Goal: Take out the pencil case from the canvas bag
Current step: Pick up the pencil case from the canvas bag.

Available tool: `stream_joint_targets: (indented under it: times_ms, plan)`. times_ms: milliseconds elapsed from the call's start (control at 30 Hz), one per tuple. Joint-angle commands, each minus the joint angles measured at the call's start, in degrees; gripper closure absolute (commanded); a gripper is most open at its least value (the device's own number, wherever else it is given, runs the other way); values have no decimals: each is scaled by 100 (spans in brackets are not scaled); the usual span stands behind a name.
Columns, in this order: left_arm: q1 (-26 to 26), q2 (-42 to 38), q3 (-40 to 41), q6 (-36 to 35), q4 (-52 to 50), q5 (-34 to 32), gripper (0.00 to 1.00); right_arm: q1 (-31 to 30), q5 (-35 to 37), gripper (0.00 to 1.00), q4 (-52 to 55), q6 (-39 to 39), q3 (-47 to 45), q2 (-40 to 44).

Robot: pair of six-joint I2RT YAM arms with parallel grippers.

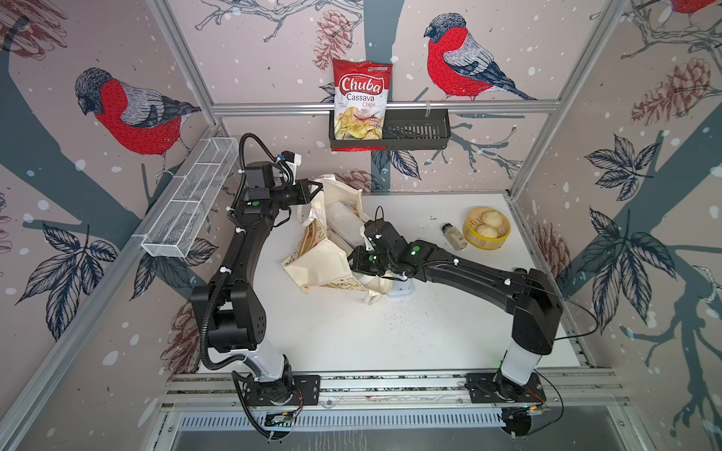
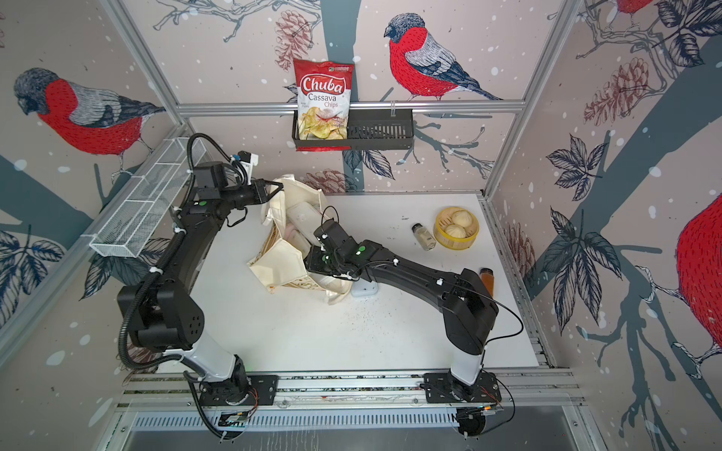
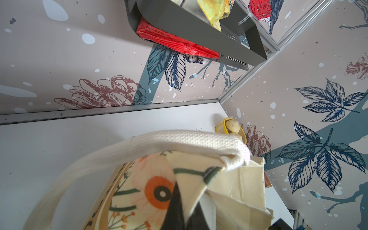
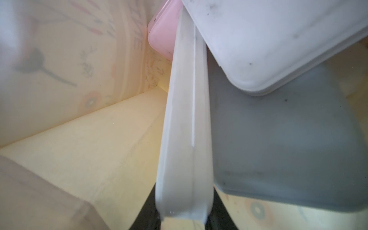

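Right gripper (image 4: 183, 216), inside the canvas bag (image 1: 320, 259) at mid-table, is clamped on what I take for the white pencil case (image 4: 185, 119). Left gripper (image 1: 317, 188) pinches the bag's far rim. Draw the case out slowly along the opening, with the rim held taut.

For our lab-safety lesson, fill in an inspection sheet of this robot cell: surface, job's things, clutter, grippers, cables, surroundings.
Surface: white table, dark specks toward the front.
Job's things: canvas bag slumped open mid-table; white case and pink case inside.
Clutter: bamboo steamer holding two buns, shaker jar lying down, amber bottle.
Grippers: left gripper shut on the bag's rim; right gripper inside the bag, shut on the white case's edge.
Cables: black conduit along the left arm; thin cable looping off the right arm.
Surroundings: chips bag in a black wall basket; white wire basket; bird wallpaper.
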State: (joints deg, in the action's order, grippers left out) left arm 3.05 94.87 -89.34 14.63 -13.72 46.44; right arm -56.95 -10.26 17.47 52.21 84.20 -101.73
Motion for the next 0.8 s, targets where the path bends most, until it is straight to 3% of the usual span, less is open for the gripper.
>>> stream_joint_targets:
  times_ms: [0,767]
  plan:
    - [4,-21,-14,-57,414,94,100,-1,7,74,-261,-63,-38,59]
    - [6,-127,4,-41,483,168,100,24,745,81,-578,-57,-402,514]
